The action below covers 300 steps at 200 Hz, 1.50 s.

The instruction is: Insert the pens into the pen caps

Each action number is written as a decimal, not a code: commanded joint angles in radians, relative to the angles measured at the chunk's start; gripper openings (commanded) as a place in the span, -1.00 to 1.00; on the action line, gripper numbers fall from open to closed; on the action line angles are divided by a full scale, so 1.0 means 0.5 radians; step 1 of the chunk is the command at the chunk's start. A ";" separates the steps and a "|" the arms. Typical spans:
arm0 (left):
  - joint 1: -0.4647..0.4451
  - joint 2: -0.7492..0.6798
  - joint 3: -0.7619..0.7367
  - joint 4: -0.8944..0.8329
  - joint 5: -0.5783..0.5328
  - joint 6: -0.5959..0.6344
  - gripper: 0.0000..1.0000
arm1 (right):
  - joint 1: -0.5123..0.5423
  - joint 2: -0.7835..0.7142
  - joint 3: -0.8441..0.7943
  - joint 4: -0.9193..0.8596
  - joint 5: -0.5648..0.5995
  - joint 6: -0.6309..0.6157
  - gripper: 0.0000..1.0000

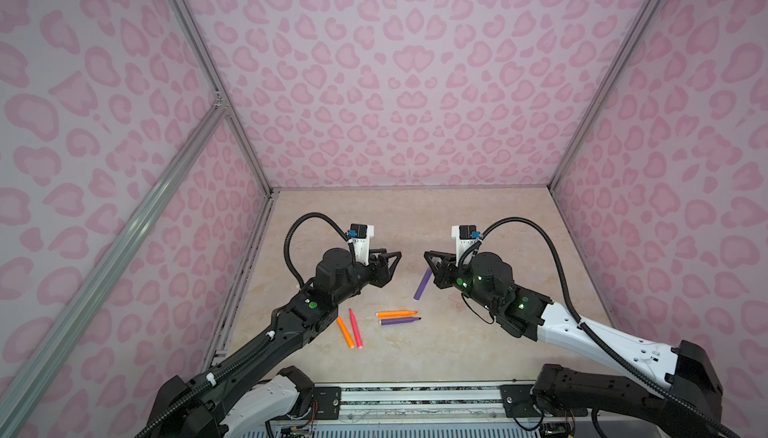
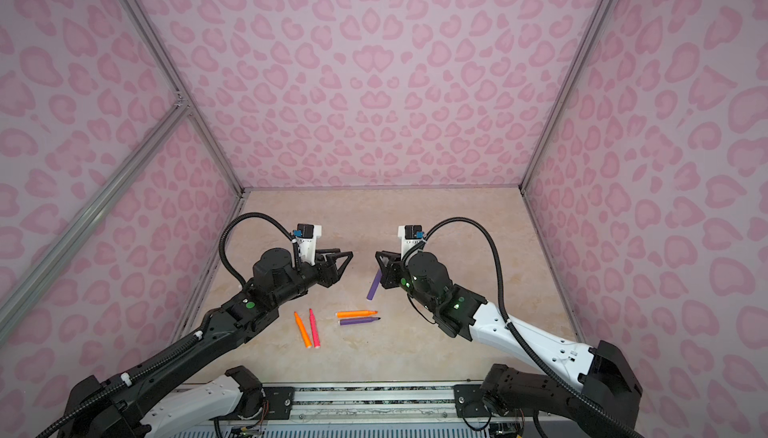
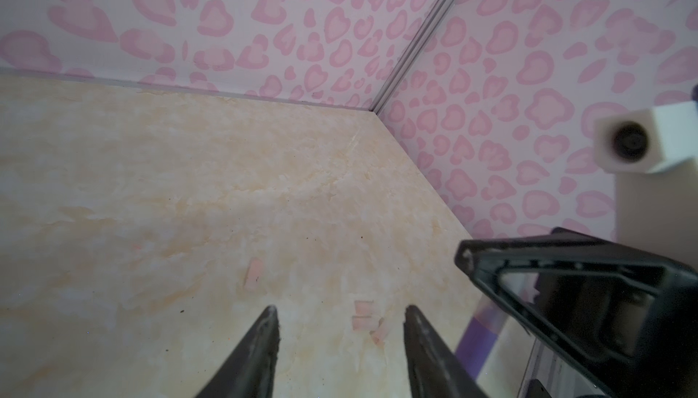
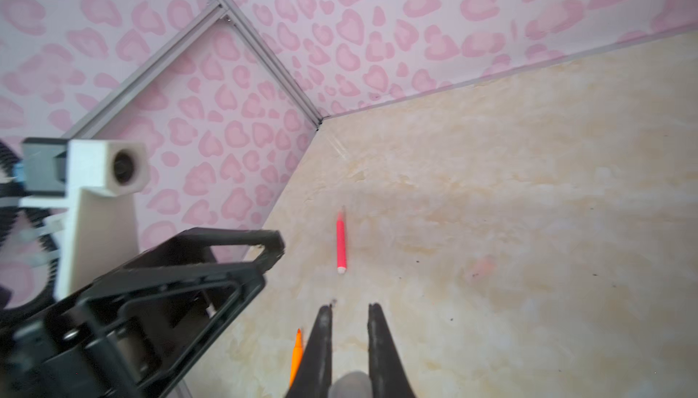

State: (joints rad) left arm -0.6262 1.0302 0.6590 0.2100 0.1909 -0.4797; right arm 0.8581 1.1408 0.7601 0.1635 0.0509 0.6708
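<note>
A slip is the risk. The purple pen (image 1: 423, 284) is clamped by the right gripper (image 1: 428, 256) at its far end only and hangs tilted toward the near side, so it could be swung loose or dropped. The left gripper (image 3: 340, 313) is held to the pen's left, jaws apart and empty, not touching it. Pale pink marks (image 3: 254, 272) are seen on the table (image 1: 498, 228) ahead of those jaws.

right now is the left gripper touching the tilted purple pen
Apart. In both top views bare table shows between the left gripper and the tilted purple pen, whose upper end is at the right gripper.
</note>
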 commanded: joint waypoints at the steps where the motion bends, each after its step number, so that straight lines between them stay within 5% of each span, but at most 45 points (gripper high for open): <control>1: -0.030 0.102 -0.037 0.247 0.349 0.056 0.31 | -0.055 0.058 -0.129 0.264 -0.170 -0.114 -1.00; 22: -0.068 0.329 0.025 0.307 0.465 0.081 0.44 | -0.115 0.084 -0.221 0.375 -0.333 -0.248 -1.00; 31: -0.090 0.453 0.107 0.277 0.529 0.092 0.45 | -0.130 0.083 -0.217 0.259 -0.216 -0.159 -1.00; 49: -0.166 0.623 0.234 0.174 0.558 0.162 0.43 | -0.211 0.105 -0.316 0.551 -0.387 -0.103 -1.00; 69: -0.226 0.585 0.187 0.161 0.406 0.231 0.50 | -0.230 0.064 -0.267 0.376 -0.382 -0.120 -1.00; 120: -0.281 0.465 0.133 0.183 0.413 0.325 0.57 | -0.366 0.064 -0.307 0.457 -0.576 0.043 -1.00; 159: -0.347 0.573 0.189 0.157 0.407 0.381 0.53 | -0.423 -0.076 -0.382 0.501 -0.591 0.064 -1.00; 221: -0.377 0.726 0.282 0.098 0.317 0.416 0.42 | -0.425 0.127 -0.397 0.749 -0.845 0.242 -1.00; 251: -0.378 0.727 0.294 0.083 0.315 0.416 0.26 | -0.424 0.211 -0.403 0.828 -0.881 0.269 -1.00; 277: -0.378 0.706 0.299 0.053 0.300 0.416 -0.49 | -0.424 0.242 -0.403 0.821 -0.867 0.266 -1.00; 300: -0.377 0.679 0.289 0.031 0.238 0.413 -0.71 | -0.425 0.271 -0.370 0.764 -0.859 0.247 -1.00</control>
State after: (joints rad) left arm -0.8120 1.3891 0.7948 0.2104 0.3183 -0.2832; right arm 0.6460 1.2621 0.5652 0.5407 -0.3820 0.7982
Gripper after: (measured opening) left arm 0.179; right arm 0.127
